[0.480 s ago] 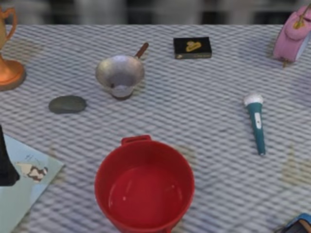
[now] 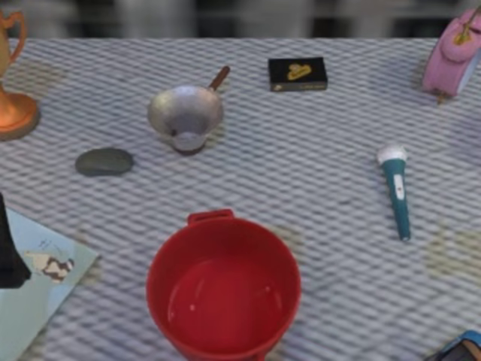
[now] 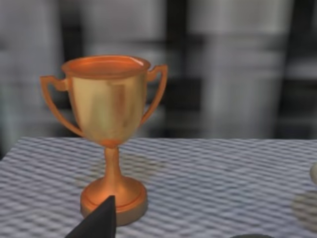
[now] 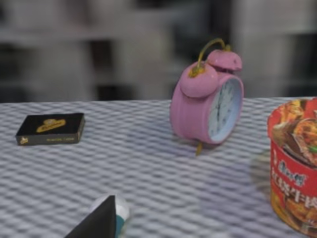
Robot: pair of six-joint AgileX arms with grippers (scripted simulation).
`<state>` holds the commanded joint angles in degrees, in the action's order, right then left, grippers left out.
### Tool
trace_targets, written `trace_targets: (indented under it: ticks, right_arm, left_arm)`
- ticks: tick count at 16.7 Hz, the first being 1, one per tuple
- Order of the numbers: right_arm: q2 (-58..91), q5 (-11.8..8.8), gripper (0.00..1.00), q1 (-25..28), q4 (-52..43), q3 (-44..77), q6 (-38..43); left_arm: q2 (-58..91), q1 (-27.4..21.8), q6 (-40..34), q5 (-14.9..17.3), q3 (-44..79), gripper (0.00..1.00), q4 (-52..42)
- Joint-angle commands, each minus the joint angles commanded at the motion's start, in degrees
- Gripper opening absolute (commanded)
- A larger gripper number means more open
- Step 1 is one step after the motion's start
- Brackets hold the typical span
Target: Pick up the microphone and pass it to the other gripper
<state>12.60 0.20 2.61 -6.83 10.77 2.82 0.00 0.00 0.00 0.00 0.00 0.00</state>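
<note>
Microphone [image 2: 395,190] lying on the table's [image 2: 316,143] right side, no claw touching it, finger state can't be told

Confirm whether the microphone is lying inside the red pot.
No: in the top view the microphone lies flat on the cloth at the table's right, well apart from the red pot, which holds nothing.

microphone [image 2: 396,188] right of pot [image 2: 223,286] (both on table [image 2: 316,135])
</note>
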Motion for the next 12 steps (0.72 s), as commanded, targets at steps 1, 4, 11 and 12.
trace_targets:
  ticks: [1, 4, 11, 12]
  right_arm:
    - [4.2, 0.1, 1.0, 0.7, -2.1, 3.2, 0.8]
    - [20.4, 0.5, 1.0, 3.2, -9.2, 13.8, 3.6]
    - [62.0, 1.3, 1.0, 9.7, -28.0, 40.4, 10.6]
    - [67.0, 1.4, 1.0, 10.6, -30.5, 43.9, 11.6]
  left_arm:
    - [0.0, 0.0, 0.0, 0.0, 0.0, 1.0, 0.0]
    - [0.0, 0.0, 0.0, 0.0, 0.0, 1.0, 0.0]
    - [0.0, 0.0, 0.0, 0.0, 0.0, 1.0, 0.0]
    - [0.0, 0.0, 0.0, 0.0, 0.0, 1.0, 0.0]
